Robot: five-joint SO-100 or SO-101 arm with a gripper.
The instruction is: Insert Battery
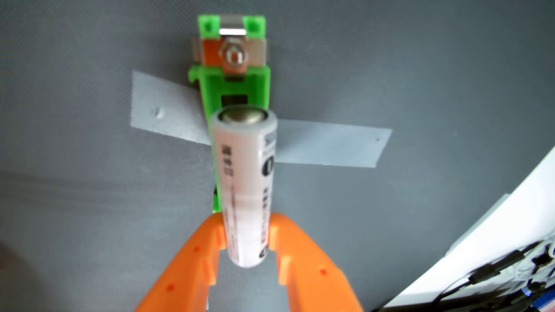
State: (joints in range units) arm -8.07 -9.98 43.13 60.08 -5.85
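Your orange gripper (247,232) is clamped on the white battery (244,180); it points lengthwise over the green holder (232,84); holder sits taped to the grey mat (90,195).

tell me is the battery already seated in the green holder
No, the white battery is clamped between the orange gripper fingers, above the green holder.

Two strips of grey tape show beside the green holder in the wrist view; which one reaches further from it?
The right-hand tape strip: it runs well out from the green holder, past the battery. The left-hand tape strip is shorter and sits higher.
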